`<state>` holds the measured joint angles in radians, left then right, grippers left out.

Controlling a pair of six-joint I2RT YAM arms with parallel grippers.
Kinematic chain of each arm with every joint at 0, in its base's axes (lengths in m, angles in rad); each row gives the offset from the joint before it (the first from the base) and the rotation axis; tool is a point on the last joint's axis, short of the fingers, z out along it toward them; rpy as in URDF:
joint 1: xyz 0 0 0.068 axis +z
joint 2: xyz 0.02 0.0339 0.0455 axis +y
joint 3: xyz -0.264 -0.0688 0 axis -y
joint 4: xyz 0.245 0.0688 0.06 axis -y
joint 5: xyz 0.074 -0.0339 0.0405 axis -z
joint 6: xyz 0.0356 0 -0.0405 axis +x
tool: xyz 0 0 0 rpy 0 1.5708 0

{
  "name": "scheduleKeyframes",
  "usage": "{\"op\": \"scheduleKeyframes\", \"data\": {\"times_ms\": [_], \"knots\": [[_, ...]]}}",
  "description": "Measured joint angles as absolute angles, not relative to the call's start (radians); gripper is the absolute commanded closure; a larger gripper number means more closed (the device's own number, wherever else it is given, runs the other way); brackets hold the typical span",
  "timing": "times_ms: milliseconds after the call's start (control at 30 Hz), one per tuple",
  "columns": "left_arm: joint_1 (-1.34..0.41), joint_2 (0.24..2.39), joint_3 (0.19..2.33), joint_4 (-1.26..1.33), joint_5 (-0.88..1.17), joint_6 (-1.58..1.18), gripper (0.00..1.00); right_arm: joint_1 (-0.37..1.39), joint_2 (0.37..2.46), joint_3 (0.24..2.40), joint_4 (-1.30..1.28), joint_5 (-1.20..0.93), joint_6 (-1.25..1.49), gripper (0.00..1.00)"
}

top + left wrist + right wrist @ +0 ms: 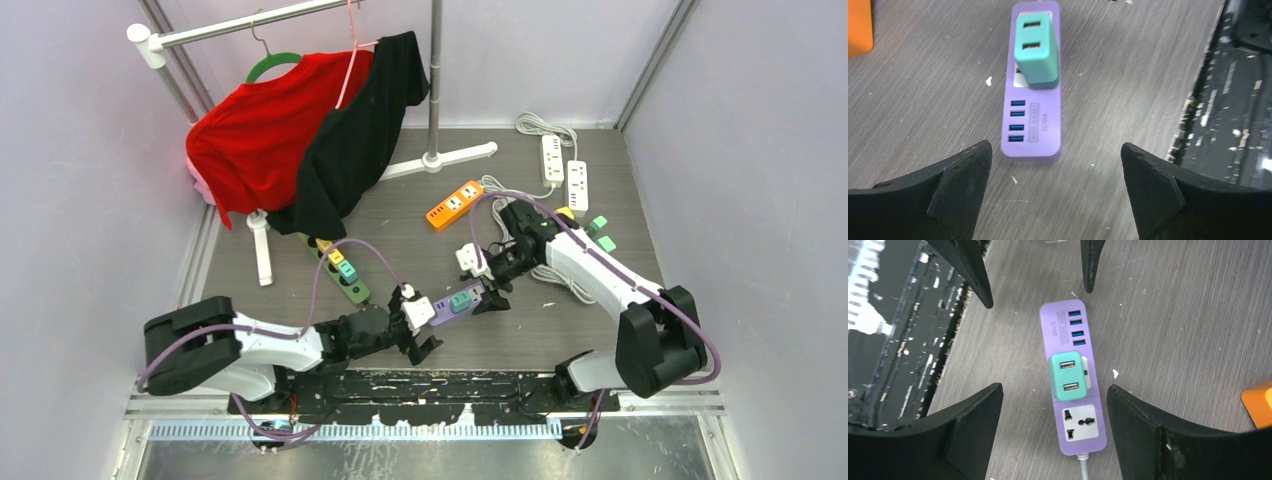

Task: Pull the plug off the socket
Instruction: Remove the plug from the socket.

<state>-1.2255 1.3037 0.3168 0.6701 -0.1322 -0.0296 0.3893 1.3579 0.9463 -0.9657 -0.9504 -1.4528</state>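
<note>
The left tool stands wide, its two black fingers spread with nothing between them. The near end of the purple power strip lies just ahead of the tips. The right tool is spread too, one finger on either side of the strip at the opposite end. Bare counter shows on both sides, so it grips nothing.

The green plug is plugged into a socket on the strip, with two USB ports on its top face. Towards the cord end is a free socket; towards the other end are four blue USB ports. The strip lies flat on the grey counter near its front edge, between the two tools.

An orange power strip lies further back, with two white ones beyond it. A green one lies to the left, by a clothes rail carrying a red shirt and a black shirt.
</note>
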Motion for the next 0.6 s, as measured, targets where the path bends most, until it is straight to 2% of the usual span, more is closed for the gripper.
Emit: {"op": "scheduleKeyframes", "data": {"times_ms": [200,367,433,600], "knots": [[-1.149,1.431,0.326,0.726,-0.09,-0.005,0.0,0.488,1.434,0.932,-0.818,-0.83,-1.328,0.29],[-1.137,1.48,0.34,0.772,-0.085,0.01,0.01,0.541,1.472,0.919,-0.765,-0.757,-1.276,0.45],[-1.137,1.51,0.34,0.813,-0.082,0.01,0.04,0.544,1.473,0.915,-0.756,-0.74,-1.265,0.53],[-1.137,1.609,0.361,0.884,-0.062,0.009,0.21,0.544,1.473,0.912,-0.742,-0.727,-1.259,0.7]]}}
